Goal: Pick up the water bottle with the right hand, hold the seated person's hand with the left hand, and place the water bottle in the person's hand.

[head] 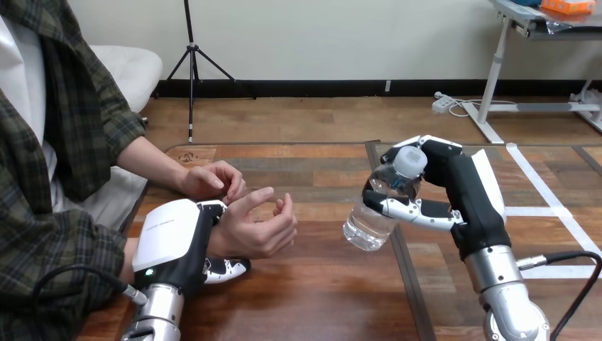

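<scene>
Head view shows the robot's right hand (454,188) clenched round a clear plastic water bottle (369,224) with a white cap, holding it tilted in the air above the brown wooden surface (319,291), cap up and to the right, base down and to the left. The person's nearer hand (259,227), its fingers loosely curled, lies left of the bottle and apart from it, while the robot's left hand (170,238) grasps its wrist, fingers over and thumb under. The person's farther hand (209,181) rests on the surface just behind.
</scene>
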